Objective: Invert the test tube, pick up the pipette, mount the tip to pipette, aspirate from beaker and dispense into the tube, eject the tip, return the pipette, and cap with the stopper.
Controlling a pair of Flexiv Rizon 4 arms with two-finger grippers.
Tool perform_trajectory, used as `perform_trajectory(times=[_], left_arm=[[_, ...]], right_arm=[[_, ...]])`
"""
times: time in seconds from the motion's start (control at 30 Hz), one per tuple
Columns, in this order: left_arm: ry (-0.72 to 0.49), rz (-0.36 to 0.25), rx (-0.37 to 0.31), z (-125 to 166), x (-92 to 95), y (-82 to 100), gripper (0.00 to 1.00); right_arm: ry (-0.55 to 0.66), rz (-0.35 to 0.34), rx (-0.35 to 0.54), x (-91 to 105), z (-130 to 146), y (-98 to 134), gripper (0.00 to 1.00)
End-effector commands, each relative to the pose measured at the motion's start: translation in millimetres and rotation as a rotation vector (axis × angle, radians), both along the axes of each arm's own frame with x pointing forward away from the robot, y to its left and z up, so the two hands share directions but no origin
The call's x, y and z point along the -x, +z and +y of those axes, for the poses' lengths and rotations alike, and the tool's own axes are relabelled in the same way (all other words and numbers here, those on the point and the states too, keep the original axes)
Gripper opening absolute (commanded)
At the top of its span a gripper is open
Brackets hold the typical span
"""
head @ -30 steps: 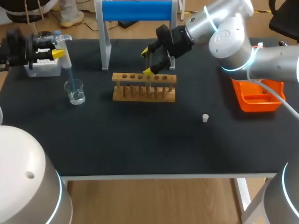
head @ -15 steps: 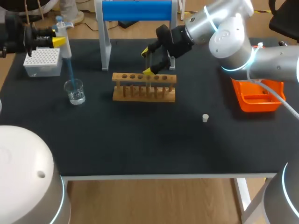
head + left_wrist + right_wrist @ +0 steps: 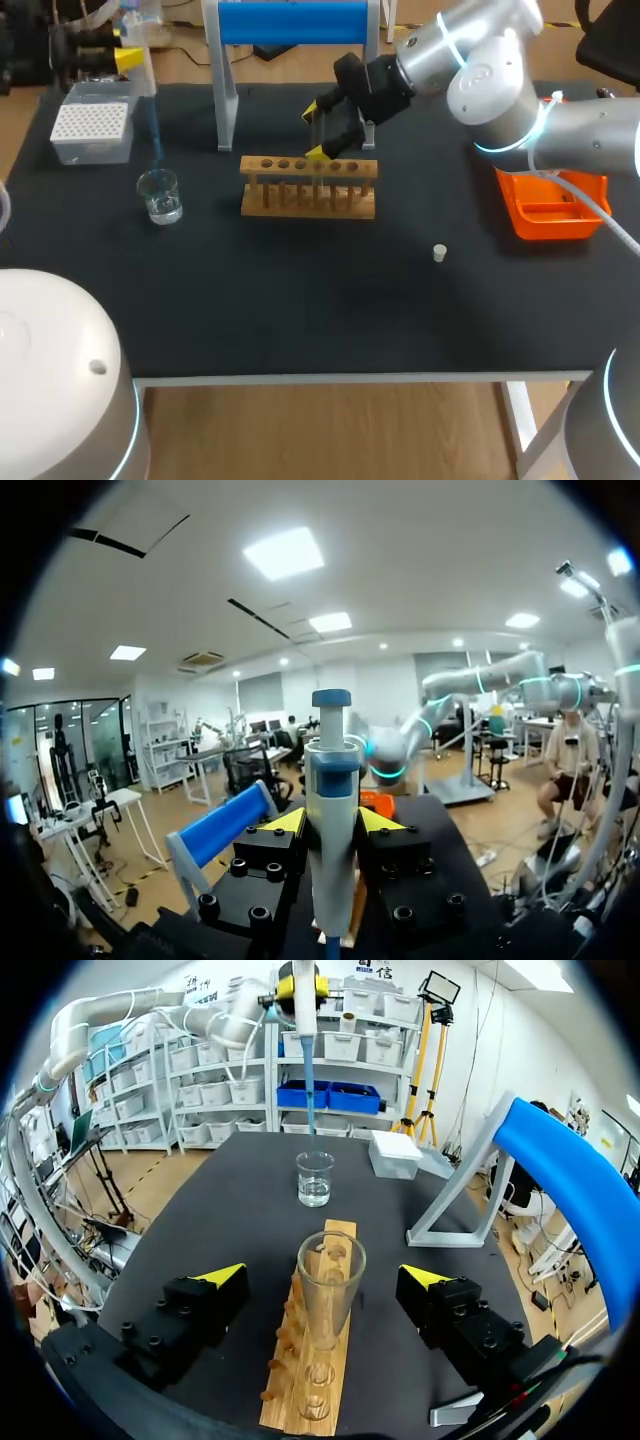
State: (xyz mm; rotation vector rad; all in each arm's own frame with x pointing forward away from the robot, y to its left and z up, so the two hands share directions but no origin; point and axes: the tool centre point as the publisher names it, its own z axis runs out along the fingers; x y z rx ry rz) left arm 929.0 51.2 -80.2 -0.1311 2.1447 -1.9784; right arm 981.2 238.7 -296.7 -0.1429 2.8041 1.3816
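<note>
1. At the far left, the left claw [image 3: 122, 58] is up high over the back corner of the black table [image 3: 300, 310]. It is closed tight on the pipette [image 3: 331, 775], with one yellow finger on each side.
2. The pipette stands straight up and down. Its long blue tip [image 3: 308, 1080] points down at the beaker and ends just above the rim, not inside.
3. The white tip box [image 3: 92, 130] sits on the table below the left claw.
4. The beaker [image 3: 160, 195] is a small clear glass with a little water in it. It stands just in front of the tip box.
5. The blue stand [image 3: 290, 22] is at the back of the table, near the middle.
6. The wooden rack [image 3: 310, 190] sits in front of the stand.
7. The test tube [image 3: 330, 1280] stands upright in the rack with its open end up.
8. The right claw [image 3: 325, 128] hangs over the rack. Its fingers are spread wide, one on each side of the tube, and do not touch it.
9. The small white stopper [image 3: 438, 253] lies on the table to the right of the rack, well apart from it.
10. The orange tray [image 3: 548, 212] is near the right edge.
</note>
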Motion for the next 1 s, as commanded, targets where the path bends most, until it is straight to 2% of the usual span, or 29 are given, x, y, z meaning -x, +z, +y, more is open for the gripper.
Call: perform_trajectory(times=[0.03, 0.23, 0.47, 0.53, 0.6, 0.63, 0.7, 0.8, 1.0], left_arm=[[-0.017, 0.032, -0.028, -22, -13.1, 30.9, 0.0], [-0.103, -0.004, -0.038, -61, -30.0, 82.0, 0.0], [-0.216, -0.018, -0.006, -115, -47.3, 116.5, 0.0], [-0.233, -0.015, -0.019, -130, -50.9, 121.8, 0.0], [-0.27, -0.011, 0.018, -145, -52.8, 126.1, 0.0], [-0.274, -0.01, 0.008, -151, -53.2, 127.9, 0.0], [-0.303, -0.004, 0.039, -164, -52.9, 132.0, 0.0], [-0.331, 0.001, 0.045, -183, -50.0, 136.3, 0.0], [-0.375, 0.007, 0.058, -212, -44.4, 133.0, 0.0]], right_arm=[[0.0, 0.001, 0.004, 0.4, 0, 1, 1.0], [0.0, 0.001, 0.004, 0.4, 0, 1, 1.0], [0.0, 0.001, 0.004, 0.4, 0, 1, 1.0], [0.0, 0.001, 0.004, 0.4, 0, 1, 1.0], [0.0, 0.001, 0.004, 0.4, 0, 1, 1.0], [0.0, 0.001, 0.004, 0.4, 0, 1, 1.0], [0.0, 0.001, 0.004, 0.4, 0, 1, 1.0], [0.0, 0.001, 0.004, 0.4, 0, 1, 1.0], [0.0, 0.001, 0.004, 0.4, 0, 1, 1.0]])
